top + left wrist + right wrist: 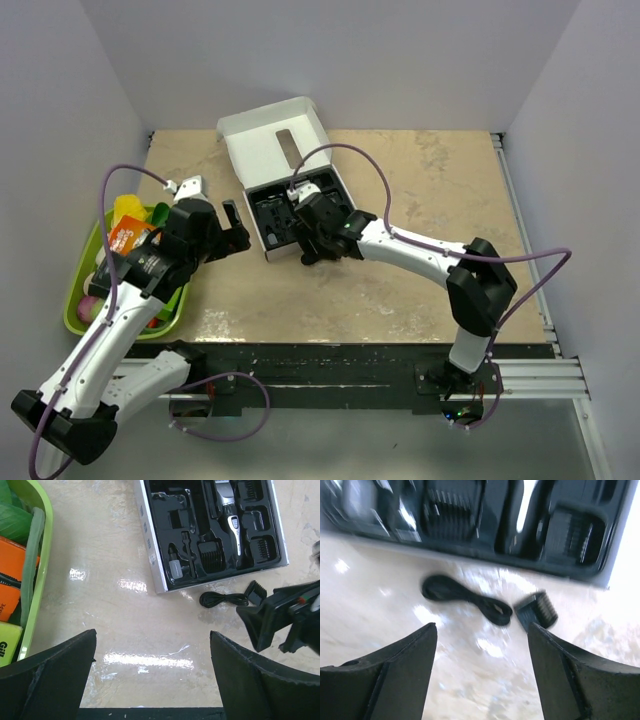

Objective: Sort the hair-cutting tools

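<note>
Right gripper [481, 630] gapes, released, thin black cord [465, 597] mid-frame beyond it; left gripper [152, 635] wide, empty. White box [150, 550], upper right, holds slim black clipper [230, 520].

One clipper [231, 517], one cord [222, 599], four combs [256, 591]

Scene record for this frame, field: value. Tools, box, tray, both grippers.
clipper: in the box, in its black insert
boxed combs: in slots beside the clipper
cord: bundled on the table by the box's edge
loose comb: on the table, outside the box, next to the cord
tray: green, left of the box, holding packets
left gripper: open, empty
right gripper: open, empty, close to cord and loose comb
</note>
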`<act>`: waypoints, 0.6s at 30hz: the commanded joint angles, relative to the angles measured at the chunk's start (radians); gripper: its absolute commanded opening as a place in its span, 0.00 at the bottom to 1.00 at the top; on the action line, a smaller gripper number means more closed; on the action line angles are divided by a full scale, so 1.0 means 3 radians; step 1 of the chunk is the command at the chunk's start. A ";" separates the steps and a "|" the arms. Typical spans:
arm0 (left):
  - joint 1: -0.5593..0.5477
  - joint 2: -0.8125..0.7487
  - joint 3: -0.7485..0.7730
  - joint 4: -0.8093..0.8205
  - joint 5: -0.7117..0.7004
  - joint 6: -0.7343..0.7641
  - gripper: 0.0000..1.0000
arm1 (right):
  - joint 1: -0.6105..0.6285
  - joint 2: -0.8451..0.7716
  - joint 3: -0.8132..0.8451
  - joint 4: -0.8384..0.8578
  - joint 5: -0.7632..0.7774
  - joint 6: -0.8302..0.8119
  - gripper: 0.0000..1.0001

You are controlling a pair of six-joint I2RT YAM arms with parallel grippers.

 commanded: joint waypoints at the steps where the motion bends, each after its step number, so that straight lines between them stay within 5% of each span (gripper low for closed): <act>1: 0.0018 -0.0102 0.0018 0.0128 0.0109 0.0104 0.99 | 0.0008 -0.0085 -0.0189 -0.0179 0.0071 -0.0279 0.76; 10: -0.0022 0.0219 -0.0462 0.0588 0.0631 0.0191 0.97 | 0.0008 -0.0417 -0.0383 -0.0444 0.0745 0.0549 0.81; 18: -0.0799 0.0843 -0.0284 0.0767 0.0063 0.0257 0.94 | -0.0130 -0.1169 -0.0726 -0.0700 0.0797 0.1245 0.84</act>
